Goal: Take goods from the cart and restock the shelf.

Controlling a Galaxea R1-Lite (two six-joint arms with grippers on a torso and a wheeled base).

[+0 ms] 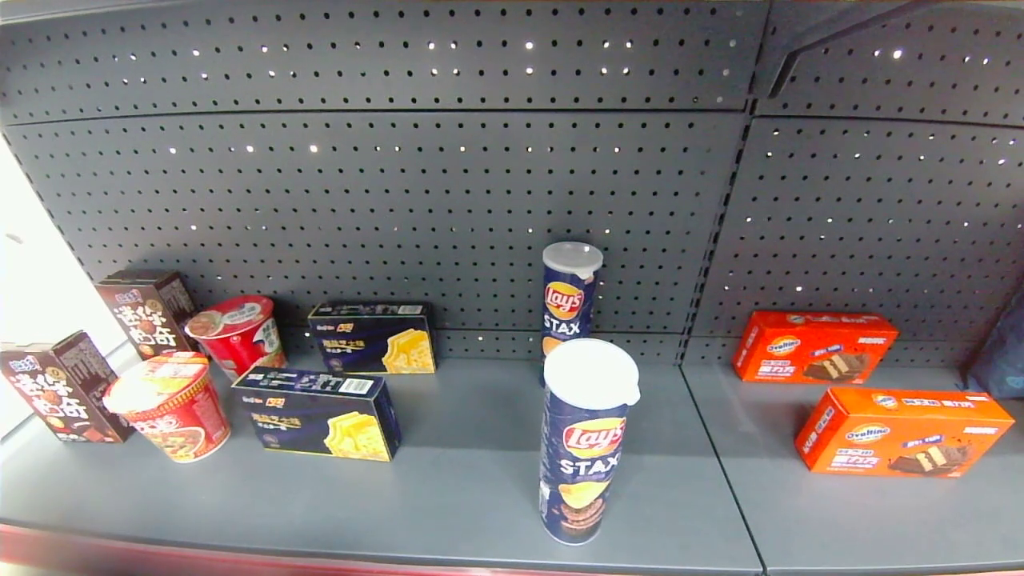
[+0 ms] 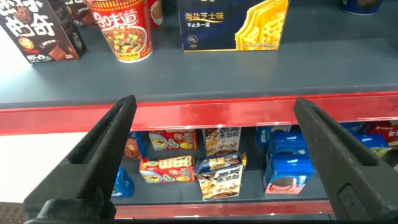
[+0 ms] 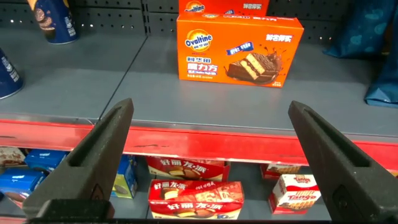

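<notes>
Facing the shelf (image 2: 249, 74), left tool (image 2: 214, 107) gapes open.

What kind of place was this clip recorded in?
Probably a shop aisle, or a mock-up of one: a grey shelf with a pegboard back, snack goods set in rows, like chip cans and orange boxes.
</notes>
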